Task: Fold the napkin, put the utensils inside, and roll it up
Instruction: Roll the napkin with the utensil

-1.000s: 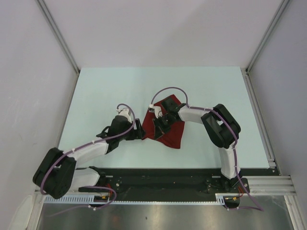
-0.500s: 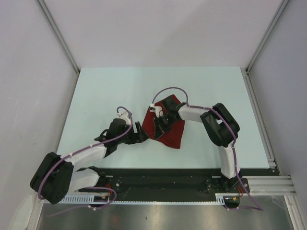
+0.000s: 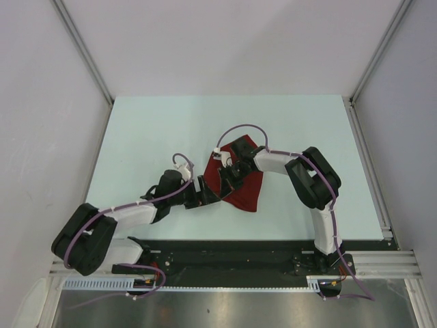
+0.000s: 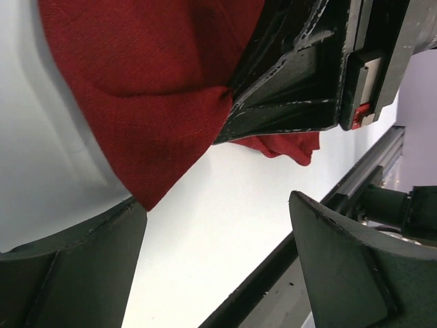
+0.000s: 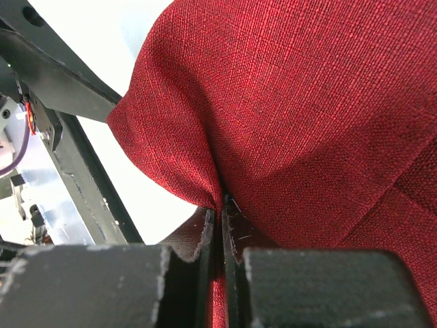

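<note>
The dark red napkin (image 3: pixel 244 179) lies bunched and folded near the middle of the pale table (image 3: pixel 150 130). My right gripper (image 3: pixel 224 179) is shut on a fold of the napkin (image 5: pixel 307 116), pinching the cloth between its pads. My left gripper (image 3: pixel 207 193) is open and empty just left of the napkin's near-left corner (image 4: pixel 147 188), which lies beside one fingertip (image 4: pixel 89 266). The right gripper's black body (image 4: pixel 307 75) shows above the cloth in the left wrist view. The fork is not in view.
A black rail (image 3: pixel 239 249) runs along the table's near edge by the arm bases. Grey walls and metal frame posts (image 3: pixel 369 61) enclose the table on three sides.
My left gripper has moved right and slightly nearer, up to the napkin's near-left corner. My right gripper has stayed shut on the cloth almost in place.
</note>
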`<action>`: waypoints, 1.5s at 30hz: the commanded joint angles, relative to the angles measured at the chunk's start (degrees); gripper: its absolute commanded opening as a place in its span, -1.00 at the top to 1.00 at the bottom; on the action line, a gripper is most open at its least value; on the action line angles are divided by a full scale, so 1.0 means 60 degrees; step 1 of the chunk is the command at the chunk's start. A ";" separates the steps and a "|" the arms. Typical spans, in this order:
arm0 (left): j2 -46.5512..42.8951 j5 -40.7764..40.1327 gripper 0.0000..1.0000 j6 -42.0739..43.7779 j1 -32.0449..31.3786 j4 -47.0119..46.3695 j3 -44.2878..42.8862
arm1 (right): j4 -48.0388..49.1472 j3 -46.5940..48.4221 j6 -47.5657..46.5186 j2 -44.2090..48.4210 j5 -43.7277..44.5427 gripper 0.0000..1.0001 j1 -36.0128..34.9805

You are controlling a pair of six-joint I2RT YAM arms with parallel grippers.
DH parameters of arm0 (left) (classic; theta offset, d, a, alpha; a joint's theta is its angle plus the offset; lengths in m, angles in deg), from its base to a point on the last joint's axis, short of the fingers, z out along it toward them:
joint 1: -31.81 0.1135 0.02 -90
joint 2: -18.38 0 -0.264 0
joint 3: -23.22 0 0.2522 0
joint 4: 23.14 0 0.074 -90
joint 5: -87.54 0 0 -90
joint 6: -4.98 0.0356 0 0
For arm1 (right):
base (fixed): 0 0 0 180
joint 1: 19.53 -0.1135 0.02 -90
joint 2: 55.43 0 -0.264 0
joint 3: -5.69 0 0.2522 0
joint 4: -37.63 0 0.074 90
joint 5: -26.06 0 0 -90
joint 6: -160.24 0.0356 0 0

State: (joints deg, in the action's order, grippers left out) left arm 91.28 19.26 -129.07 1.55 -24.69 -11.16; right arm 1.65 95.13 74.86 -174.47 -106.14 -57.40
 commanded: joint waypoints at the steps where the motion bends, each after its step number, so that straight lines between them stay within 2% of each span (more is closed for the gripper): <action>1: 0.0446 0.0541 -0.78 -0.0480 -0.0083 -0.1255 -0.0152 | -0.0252 0.0043 0.0049 -0.0521 0.0675 1.00 -0.0046; 5: 0.0871 0.0644 -0.79 -0.0904 -0.0142 -0.2133 -0.0123 | -0.0223 0.0058 0.0050 -0.0550 0.0631 1.00 -0.0046; 11: 0.0579 0.0234 -0.79 -0.1256 -0.0127 -0.2751 -0.0093 | -0.0267 0.0043 0.0035 -0.0579 0.0631 1.00 -0.0061; 21: 0.0725 -0.0571 -0.80 -0.0730 -0.0098 -0.2707 -0.0196 | -0.0194 -0.0001 0.0035 -0.0609 0.0602 1.00 -0.0076; 31: 0.0740 -0.1890 -0.76 0.0588 -0.0011 -0.1990 -0.0342 | -0.0150 -0.0060 0.0094 -0.0594 0.0514 1.00 -0.0076; 39: 0.1150 -0.1876 -0.74 0.0487 0.0019 -0.2253 -0.0430 | -0.0047 -0.0176 0.0152 -0.0594 0.0485 1.00 -0.0105; 45: 0.0873 -0.2856 -0.66 0.0399 0.0004 -0.1449 -0.0460 | -0.0018 -0.0206 0.0152 -0.0579 0.0485 1.00 -0.0105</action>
State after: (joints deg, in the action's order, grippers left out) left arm 97.69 8.29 -127.93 1.18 -35.53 -12.32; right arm 1.74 95.33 76.15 -174.91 -106.79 -57.24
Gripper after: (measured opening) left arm 0.851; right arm 0.065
